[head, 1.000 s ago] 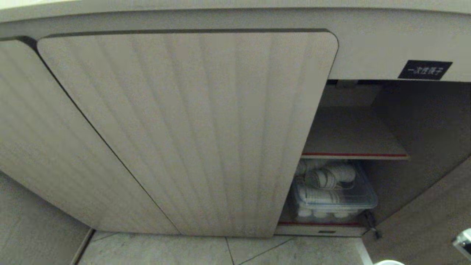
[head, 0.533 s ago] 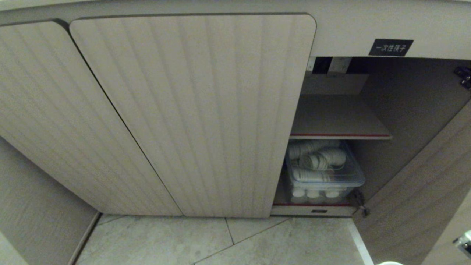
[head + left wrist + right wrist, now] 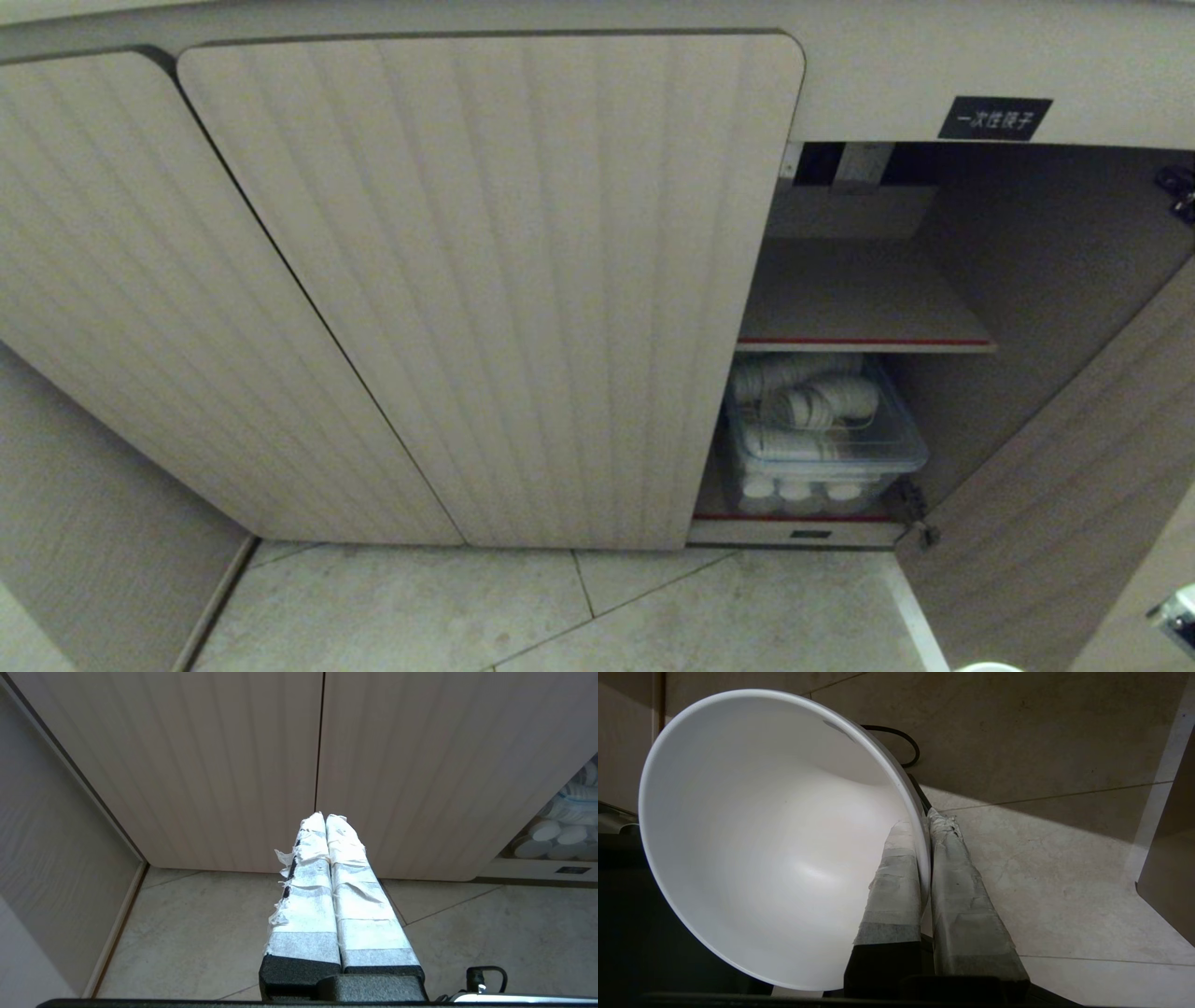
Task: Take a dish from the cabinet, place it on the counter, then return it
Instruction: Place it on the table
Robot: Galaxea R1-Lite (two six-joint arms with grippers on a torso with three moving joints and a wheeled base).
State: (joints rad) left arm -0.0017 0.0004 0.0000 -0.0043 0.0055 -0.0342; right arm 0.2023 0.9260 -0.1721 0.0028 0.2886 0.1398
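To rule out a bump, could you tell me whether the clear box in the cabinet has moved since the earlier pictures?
No. The clear box sits just as before under the red-edged shelf; the whole view shifted, so the camera moved.

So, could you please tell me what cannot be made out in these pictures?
- Counter: above the head view's top edge, out of sight.
- Bowl: its foot and outside are hidden behind its own wall in the right wrist view; the head view shows only a sliver at the bottom edge.
- Bin contents: partly hidden by the shut door.
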